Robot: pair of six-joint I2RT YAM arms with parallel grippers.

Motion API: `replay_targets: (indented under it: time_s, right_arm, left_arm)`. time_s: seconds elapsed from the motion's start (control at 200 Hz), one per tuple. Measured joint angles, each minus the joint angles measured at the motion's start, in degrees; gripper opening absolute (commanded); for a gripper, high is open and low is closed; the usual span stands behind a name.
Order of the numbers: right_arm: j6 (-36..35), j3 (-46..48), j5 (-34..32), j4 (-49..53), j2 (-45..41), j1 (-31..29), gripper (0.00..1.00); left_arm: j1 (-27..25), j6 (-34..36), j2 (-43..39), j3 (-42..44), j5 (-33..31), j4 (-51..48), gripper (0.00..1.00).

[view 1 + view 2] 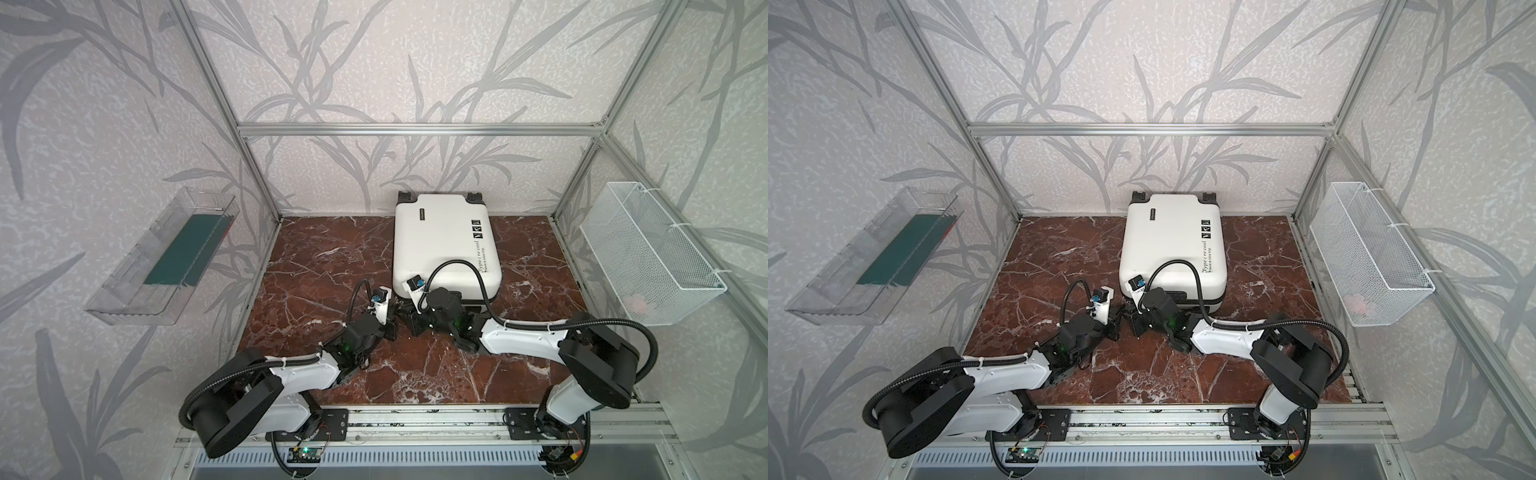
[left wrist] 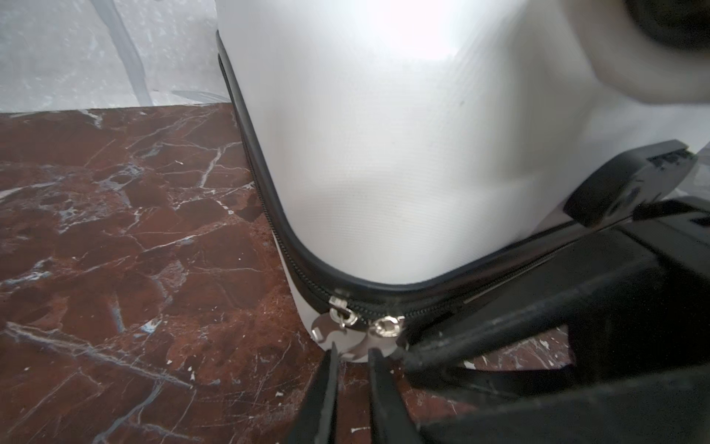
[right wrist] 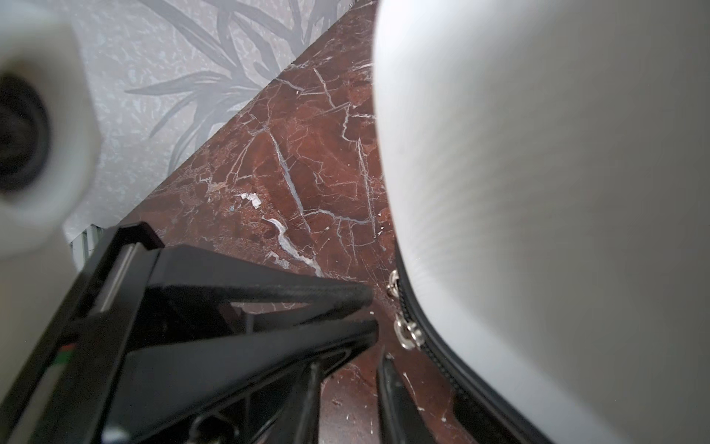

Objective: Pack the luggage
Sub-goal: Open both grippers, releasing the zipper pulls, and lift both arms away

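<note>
The luggage point(image 1: 444, 245) point(image 1: 1171, 245), a white hard-shell suitcase, lies flat and zipped at the back of the marble table point(image 1: 324, 266). Both grippers meet at its near left corner. My left gripper point(image 1: 395, 318) point(image 2: 353, 351) is slightly open, and a silver zipper pull tab point(image 2: 334, 332) lies just at its fingertips without being pinched. A second slider point(image 2: 388, 326) sits beside it on the black zipper. My right gripper point(image 1: 409, 316) point(image 3: 349, 365) is open over bare table, with nothing between its fingers, a short way from the zipper sliders point(image 3: 407, 334).
A clear plastic bin point(image 1: 162, 257) hangs on the left wall with a dark green flat thing inside. On the right wall hangs a white wire mesh basket point(image 1: 648, 249) holding a pale pink item point(image 1: 640, 305). Aluminium frame posts point(image 1: 257, 174) border the table.
</note>
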State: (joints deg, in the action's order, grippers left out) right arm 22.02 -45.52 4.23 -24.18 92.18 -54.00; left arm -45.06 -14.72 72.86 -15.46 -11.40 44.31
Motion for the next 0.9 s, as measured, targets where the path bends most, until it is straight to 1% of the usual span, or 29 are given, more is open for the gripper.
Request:
replay_targets:
  time_s: [0.07,0.145,0.27,0.5,0.645,0.65,0.67,0.68,0.77,0.9]
  right_arm:
    - [0.26,0.00,0.81,-0.07,-0.39,-0.09,0.39]
    - [0.39,0.00,1.11,-0.02,-1.16,-0.17,0.47]
    - [0.33,0.09,1.09,0.42,-3.48,-0.24,0.57]
    - [-0.48,0.50,0.02,4.52,-11.39,1.75,0.63]
    - [-1.73,1.07,-0.28,8.55,-16.57,4.61,0.69]
    - [-1.81,1.09,-0.31,8.81,-16.90,4.85,0.69]
    - [-1.99,1.11,0.00,9.55,-17.62,5.42,0.70]
    - [-2.12,1.16,0.11,9.84,-18.08,5.68,0.71]
    - [-2.89,1.25,0.37,13.11,-22.62,9.05,0.77]
    - [-4.42,1.07,0.35,18.08,-29.55,16.52,0.95]
  left_arm:
    - [-0.15,0.07,-1.16,0.13,-0.59,-0.07,0.31]
    - [-0.33,0.09,-3.06,0.61,-1.66,-0.20,0.40]
    - [-0.74,0.11,-8.02,1.49,-5.33,-0.85,0.53]
    - [-0.87,2.51,-20.96,2.01,-13.99,-6.21,0.73]
    - [0.15,5.18,-27.89,1.92,-18.49,-9.60,0.83]
    - [0.20,5.25,-28.20,1.90,-18.71,-9.79,0.84]
    - [0.39,5.70,-28.87,1.77,-19.10,-10.51,0.96]
    - [0.50,5.88,-29.18,1.73,-19.34,-10.82,0.98]
    - [1.95,7.63,-31.21,0.33,-21.20,-14.45,0.99]
    - [5.79,9.55,-31.69,-4.79,-22.14,-20.02,0.99]
